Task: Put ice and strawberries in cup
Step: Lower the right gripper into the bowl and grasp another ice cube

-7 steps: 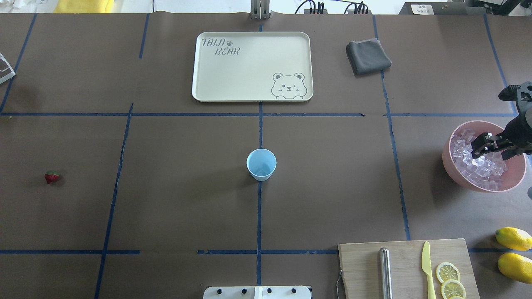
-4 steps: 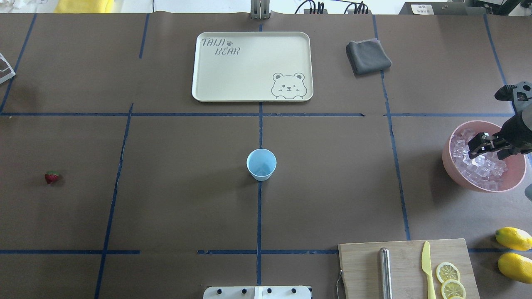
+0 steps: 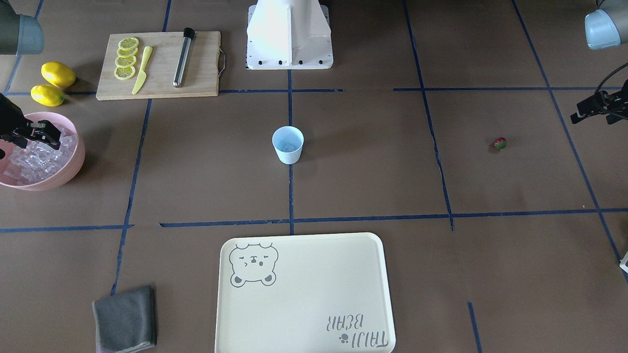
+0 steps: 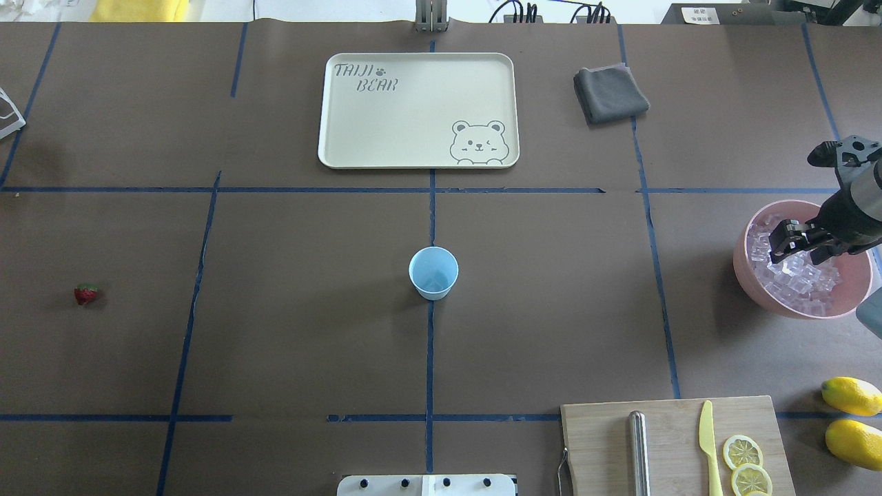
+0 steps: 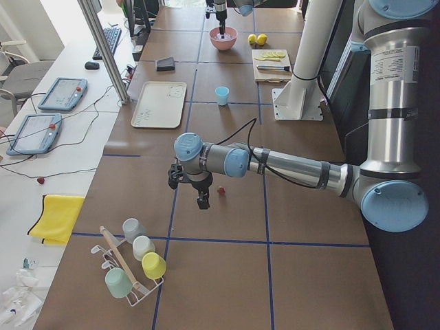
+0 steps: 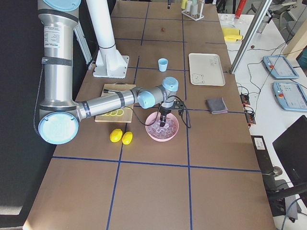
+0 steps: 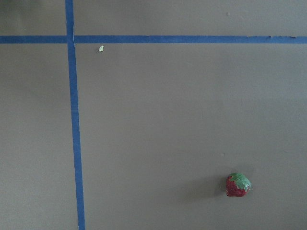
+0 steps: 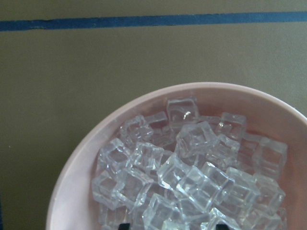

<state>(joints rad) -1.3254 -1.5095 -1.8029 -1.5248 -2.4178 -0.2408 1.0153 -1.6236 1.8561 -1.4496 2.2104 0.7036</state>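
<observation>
ice (image 8: 192, 177) lies beyond the nearest things: at the near right of the surface (image 4: 310, 331) a wooden cutting board (image 4: 672, 441) carries a metal rod (image 4: 639, 455), a yellow knife (image 4: 708, 441) and lemon slices (image 4: 743, 452), with two lemons (image 4: 852, 395) just right of it. farther in, the strawberry (image 4: 85, 294) lies alone at the left side, the left claw (image 5: 203, 201) hovering near it, spread fully open. the pale blue cup (image 4: 433, 273) stands upright at the centre, well apart from both. at the right edge a pink bowl (image 4: 741, 258) holds the heaped cubes, and the right claw (image 4: 796, 249) hangs over them, spread wide, gripping nothing. farthest off, a cream bear tray (image 4: 413, 110) sits centre, a folded grey cloth (image 4: 610, 93) to its right.
</observation>
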